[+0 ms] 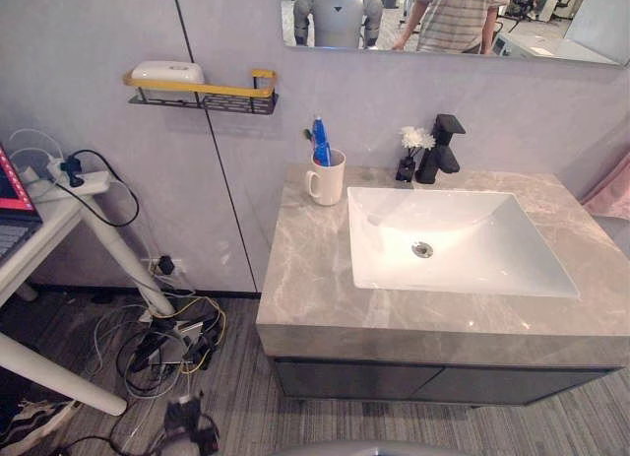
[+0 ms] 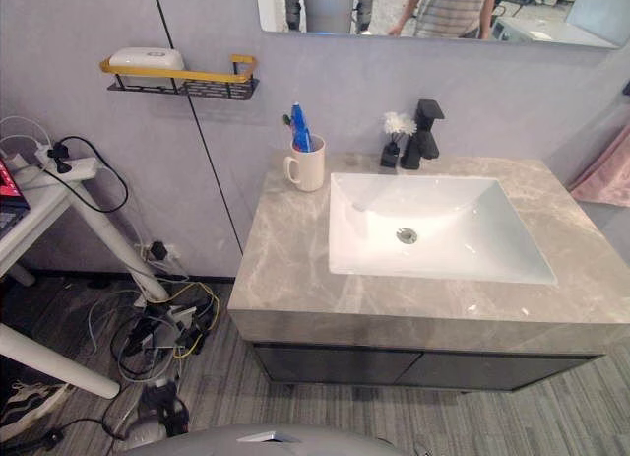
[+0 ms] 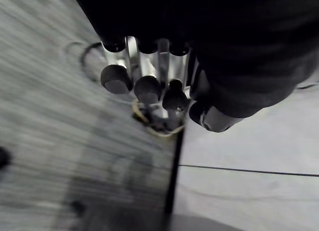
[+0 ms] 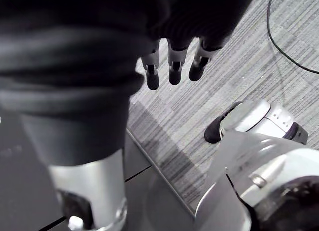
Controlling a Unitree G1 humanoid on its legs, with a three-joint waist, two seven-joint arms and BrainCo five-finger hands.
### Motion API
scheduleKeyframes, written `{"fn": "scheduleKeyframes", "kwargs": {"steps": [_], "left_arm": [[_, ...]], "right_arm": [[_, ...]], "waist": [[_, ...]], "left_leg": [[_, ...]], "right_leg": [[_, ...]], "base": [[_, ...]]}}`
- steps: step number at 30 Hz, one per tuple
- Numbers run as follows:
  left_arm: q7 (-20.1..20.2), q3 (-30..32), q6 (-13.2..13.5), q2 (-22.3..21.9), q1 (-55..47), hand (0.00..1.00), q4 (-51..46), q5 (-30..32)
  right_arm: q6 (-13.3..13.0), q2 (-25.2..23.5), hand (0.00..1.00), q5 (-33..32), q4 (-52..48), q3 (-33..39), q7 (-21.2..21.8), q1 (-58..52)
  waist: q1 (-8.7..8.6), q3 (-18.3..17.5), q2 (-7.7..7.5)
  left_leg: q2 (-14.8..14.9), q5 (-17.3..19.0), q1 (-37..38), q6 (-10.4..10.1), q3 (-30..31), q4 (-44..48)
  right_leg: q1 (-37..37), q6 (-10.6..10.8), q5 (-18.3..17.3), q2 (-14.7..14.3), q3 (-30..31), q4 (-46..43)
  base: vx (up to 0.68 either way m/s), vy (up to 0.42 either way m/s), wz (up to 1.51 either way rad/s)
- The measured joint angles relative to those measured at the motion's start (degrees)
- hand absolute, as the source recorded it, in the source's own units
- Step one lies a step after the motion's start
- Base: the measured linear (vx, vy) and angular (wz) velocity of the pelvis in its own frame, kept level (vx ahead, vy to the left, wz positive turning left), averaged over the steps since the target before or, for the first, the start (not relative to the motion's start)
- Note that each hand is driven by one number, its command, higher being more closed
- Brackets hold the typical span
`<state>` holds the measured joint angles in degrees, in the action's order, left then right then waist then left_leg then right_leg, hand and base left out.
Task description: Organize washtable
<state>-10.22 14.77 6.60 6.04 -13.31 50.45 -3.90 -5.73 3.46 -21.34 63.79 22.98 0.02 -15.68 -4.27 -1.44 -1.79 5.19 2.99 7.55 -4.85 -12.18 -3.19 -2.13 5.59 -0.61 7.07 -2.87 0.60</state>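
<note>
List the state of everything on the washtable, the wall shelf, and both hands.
mug: upright, blue item standing inside.
faucet: no water running.
sink: empty.
flower vase: upright beside the faucet.
white box: lying on the wall shelf.
left hand: closed, empty.
right hand: open, empty.

Nothing written can be read here: no text, number or sign. Any print on the blue tube [image 1: 320, 141] in the white mug [image 1: 328, 180], or on the laptop screen [image 1: 10, 185] at the left edge, is too small to tell.
</note>
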Motion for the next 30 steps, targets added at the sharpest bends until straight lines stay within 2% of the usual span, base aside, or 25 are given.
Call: {"fn": "scheduleKeyframes", "kwargs": {"steps": [4, 5, 14, 16, 22, 30], "left_arm": [[2.43, 0.05, -0.62, -1.12, 0.1, 1.0, 9.49, -0.42], [3.24, 0.02, -1.27, -0.92, 0.11, 0.0, 10.55, -0.42], [8.67, -1.62, -3.68, -0.31, 2.56, 0.0, 16.92, -1.57], [8.9, -1.95, -3.68, -0.19, 2.58, 0.0, 16.95, -1.61], [9.1, -8.06, -3.63, 1.35, 3.24, 0.0, 17.02, -1.17], [9.07, -10.45, -3.57, 1.99, 4.42, 0.0, 18.62, -0.62]], "right_arm": [[0.16, -0.19, 0.0, 0.06, 1.85, -0.01, -0.01, 0.75], [0.22, -0.21, 0.0, 0.13, 1.98, -0.06, 0.01, 0.87], [1.37, 0.07, 0.0, 0.53, 3.34, -0.91, 0.2, 1.3], [1.39, 0.23, 0.0, 0.54, 3.76, -1.23, 0.19, 1.27], [1.36, 0.41, 0.0, 0.52, 3.74, -3.48, 0.15, 1.25], [1.34, 1.13, 0.0, 0.52, 3.67, -6.26, 0.16, 1.29]], "waist": [[0.15, 0.05, 0.2], [0.15, 0.04, 0.36], [0.14, 0.12, 1.17], [0.16, 0.13, 1.17], [0.18, 0.13, 1.16], [0.26, 0.79, 1.3]], "left_leg": [[0.13, -0.02, 0.82, -0.06, -0.24, -0.61], [0.16, 0.0, 0.91, -0.08, -0.38, -0.68], [0.18, 0.32, 1.67, -0.21, -1.85, -0.68], [0.19, 0.32, 1.72, -0.21, -1.88, -0.63], [0.2, 0.32, 1.85, -0.21, -2.09, -0.37], [0.22, 0.49, 2.61, -0.28, -3.16, -0.17]], "right_leg": [[-0.04, 0.01, -0.24, -0.25, 0.26, 0.01], [-0.04, 0.0, -0.27, -0.34, 0.43, 0.01], [0.02, 0.02, -0.28, -0.57, 2.0, 0.09], [0.0, 0.02, -0.28, -0.58, 2.02, 0.05], [-0.02, 0.08, -0.24, -0.56, 2.22, -0.11], [0.06, 0.12, -0.22, -0.7, 3.39, -0.64]], "base": [[0.04, -0.011, -0.02], [0.04, -0.011, -0.09], [0.02, 0.0, -0.08], [0.0, 0.0, 0.0], [-0.01, 0.001, -0.01], [-0.01, 0.004, -0.07]]}}
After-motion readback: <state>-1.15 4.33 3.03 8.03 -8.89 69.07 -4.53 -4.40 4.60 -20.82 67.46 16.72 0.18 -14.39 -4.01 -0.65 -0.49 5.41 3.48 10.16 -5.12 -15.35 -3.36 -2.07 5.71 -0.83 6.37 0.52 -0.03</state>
